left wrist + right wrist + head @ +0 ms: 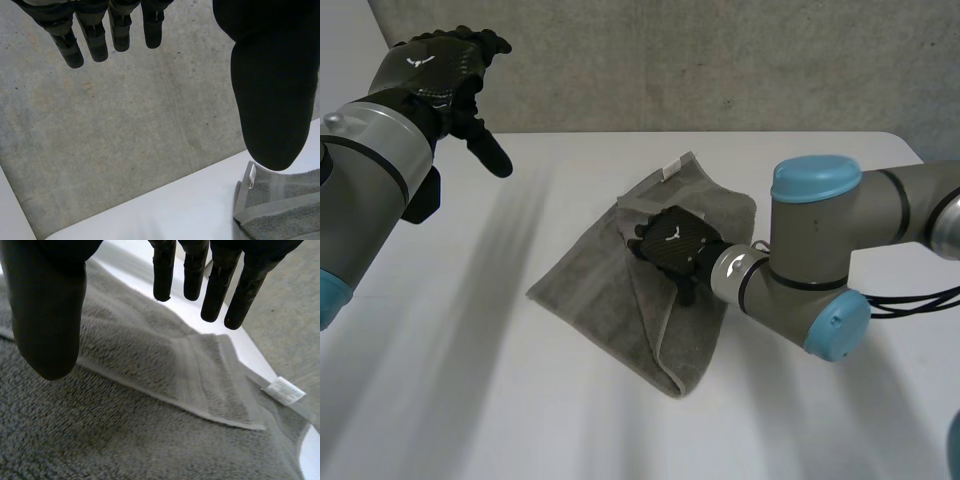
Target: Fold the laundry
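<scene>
White table (440,400), open room at frame left and front. Folded grey towel (590,300) at centre, tag (672,168) at far corner. Right hand (672,243) over its middle, fingers straight, apart. Left hand (445,75) upper left, fingers loosely spread.

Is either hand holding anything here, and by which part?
Nothing is held. The left hand is raised, open, away from the grey towel; the right hand is over the towel's middle, fingers straight.

- The towel (590,290) lies on the table (470,380), near its middle, with one flap folded over.
- Its label (671,168) sits at the far corner.
- The right hand (672,243) is over the towel's middle.
- The left hand (445,75) hangs far left, well apart from the towel.
</scene>
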{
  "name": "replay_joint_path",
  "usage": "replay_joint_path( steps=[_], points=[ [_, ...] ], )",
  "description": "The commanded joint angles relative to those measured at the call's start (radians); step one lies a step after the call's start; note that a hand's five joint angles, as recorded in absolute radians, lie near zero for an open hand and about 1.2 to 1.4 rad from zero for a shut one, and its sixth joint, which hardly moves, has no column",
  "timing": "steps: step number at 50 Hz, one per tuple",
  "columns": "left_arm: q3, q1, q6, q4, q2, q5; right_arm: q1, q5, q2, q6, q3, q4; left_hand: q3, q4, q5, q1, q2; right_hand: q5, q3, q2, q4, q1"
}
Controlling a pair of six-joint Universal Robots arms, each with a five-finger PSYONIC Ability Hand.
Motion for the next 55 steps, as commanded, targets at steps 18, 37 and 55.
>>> replay_joint_path(
  steps=[18, 37, 55],
  points=[
    [-0.002, 0.023, -0.002, 0.016, 0.000, 0.002, 0.004, 0.018, 0.091, -0.057, -0.077, -0.006, 0.009, 0.010, -0.022, 0.005, 0.010, 0.300, 0.319, 0.333, 0.320, 0.320],
    [-0.007, 0.022, -0.002, 0.016, 0.000, 0.004, 0.016, 0.035, 0.126, -0.051, -0.112, -0.009, 0.009, 0.010, -0.022, 0.005, 0.010, 0.297, 0.316, 0.330, 0.317, 0.317],
    [-0.040, 0.003, 0.029, 0.016, -0.077, 0.043, 0.016, 0.034, 0.116, 0.061, -0.144, -0.009, 0.009, 0.010, -0.022, 0.005, 0.010, 1.006, 1.026, 1.040, 1.026, 1.026]
  ],
)
